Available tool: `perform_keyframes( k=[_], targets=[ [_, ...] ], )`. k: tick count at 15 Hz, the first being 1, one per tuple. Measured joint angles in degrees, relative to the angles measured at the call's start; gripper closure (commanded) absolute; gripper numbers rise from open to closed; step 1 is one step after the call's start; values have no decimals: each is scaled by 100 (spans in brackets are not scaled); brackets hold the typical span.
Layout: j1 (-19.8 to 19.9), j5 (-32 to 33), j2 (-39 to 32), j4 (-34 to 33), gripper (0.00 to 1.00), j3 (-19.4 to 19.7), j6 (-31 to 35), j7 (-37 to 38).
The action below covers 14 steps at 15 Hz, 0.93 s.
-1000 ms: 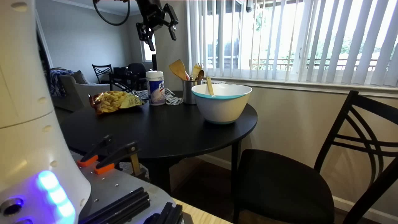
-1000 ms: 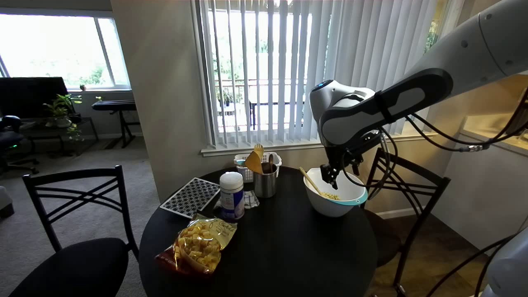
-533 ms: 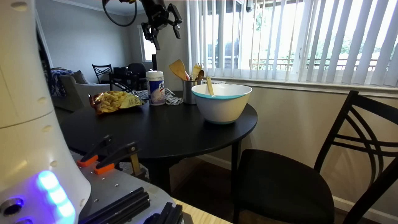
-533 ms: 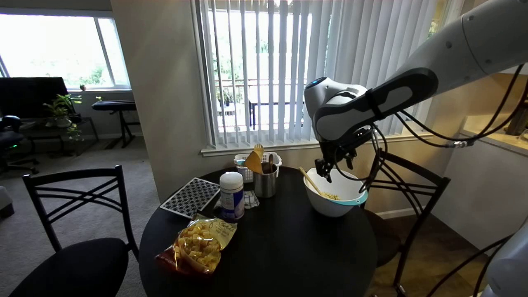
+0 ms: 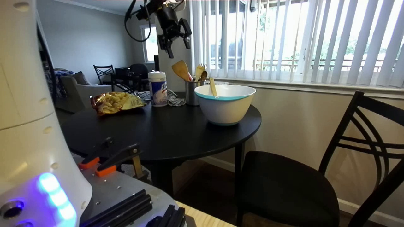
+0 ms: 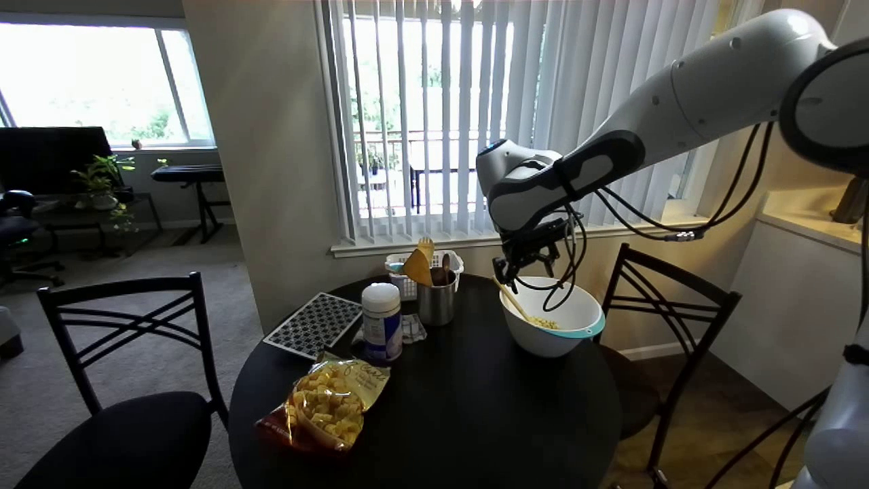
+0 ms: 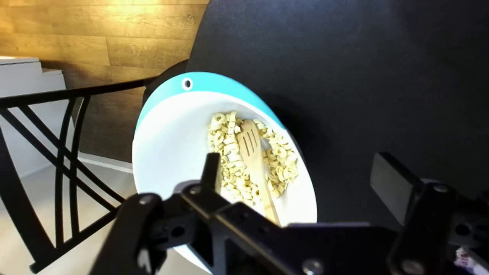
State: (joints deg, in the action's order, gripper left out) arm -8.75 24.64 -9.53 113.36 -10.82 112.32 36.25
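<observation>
Vertical blinds (image 5: 366, 41) let daylight in behind a round black table (image 5: 164, 138) as we look in an exterior view. Near the table's edge stands the white bowl (image 5: 224, 108) with its turquoise band, and the spatula (image 5: 213, 87) pokes its wooden handle over the rim. We find the gripper (image 5: 179, 50) up in the air, well apart from the bowl, its fingers spread with nothing between them. Left of the bowl, as we see it, are a steel cup (image 5: 192, 91) of wooden tools (image 5: 180, 70), a white-lidded tub (image 5: 158, 90) and a shiny snack bag (image 5: 116, 103). A black chair (image 5: 285, 186) stands by the table.

In an exterior view we also make out pasta (image 6: 545, 322) in the bowl, a white basket (image 6: 456, 263) behind the cup and a patterned mat (image 6: 316, 324) beside the tub. The arm (image 6: 686, 102) reaches in from the right of the picture.

In the wrist view we look down on the bowl. The spatula's slotted head rests on the pasta, its handle slanting to the lower right. One finger hides part of the bowl, the opposite one shows against the dark table, and a wide gap parts them. Beyond the rim we see the chair's back and some wood floor (image 7: 114, 42).
</observation>
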Motion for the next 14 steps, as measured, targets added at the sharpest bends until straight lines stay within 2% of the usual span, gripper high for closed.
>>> perform_keyframes(
  k=[7,14],
  targets=[
    [-565,48,-971,-842,0,350,-117,1390],
    [-978,47,-1912,-1985,0,661,-501,2281]
  ],
)
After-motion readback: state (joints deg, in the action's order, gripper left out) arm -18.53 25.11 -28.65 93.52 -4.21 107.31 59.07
